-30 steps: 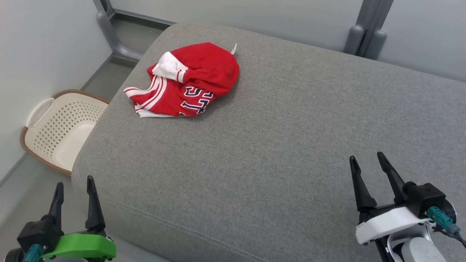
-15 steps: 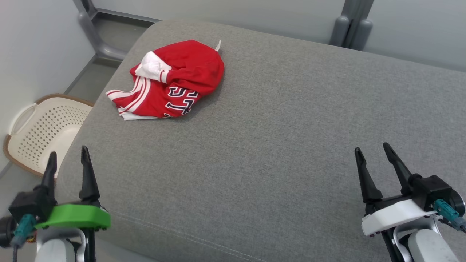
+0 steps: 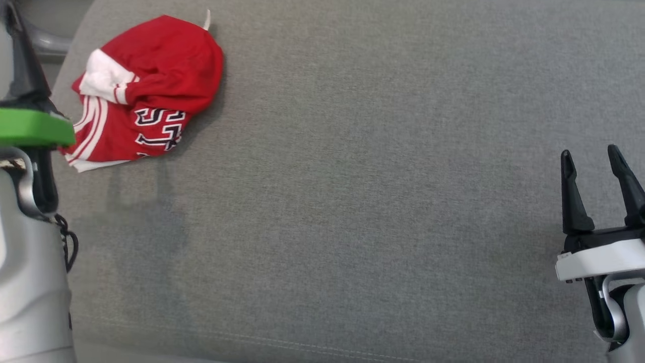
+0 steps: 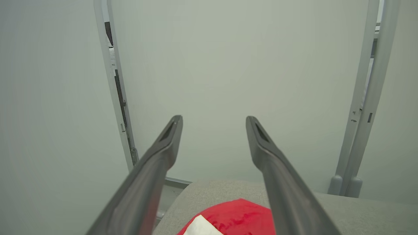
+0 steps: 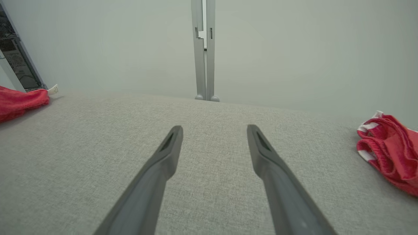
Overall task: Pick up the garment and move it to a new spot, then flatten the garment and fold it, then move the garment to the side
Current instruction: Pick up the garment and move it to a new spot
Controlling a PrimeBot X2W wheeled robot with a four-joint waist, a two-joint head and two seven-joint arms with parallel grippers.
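Grey woven upholstery makes up the surface (image 3: 352,227), with a stitched seam along the bottom of the head view. Nearest, at the lower left of that view, stands the left arm's pale forearm (image 3: 30,282), capped by a green bracket (image 3: 30,126). At the lower right the right hand (image 3: 589,151) sits low over bare fabric, fingers parted and pointing up the frame, with nothing between them and well apart from the work.

The left hand (image 4: 214,120) is raised. In its wrist view the two fingers are spread wide and empty and aim mostly at the wall. The garment (image 4: 235,215) peeks in only at the bottom edge, below and just ahead of the tips.

That garment (image 3: 151,85), a red jersey with white stripes and dark lettering, lies in a crumpled heap at the upper left of the head view, near the surface's corner.

I judge this to be the first step, the reach for the pick-up, with nothing grasped yet. The next move calls for tipping the left hand down and lowering it onto a raised fold, then closing on enough cloth to lift the whole heap.

Farther off, a second red-and-white bundle (image 5: 388,150) lies at the right edge of the right wrist view. Pale wall panels (image 4: 228,65) close the background.
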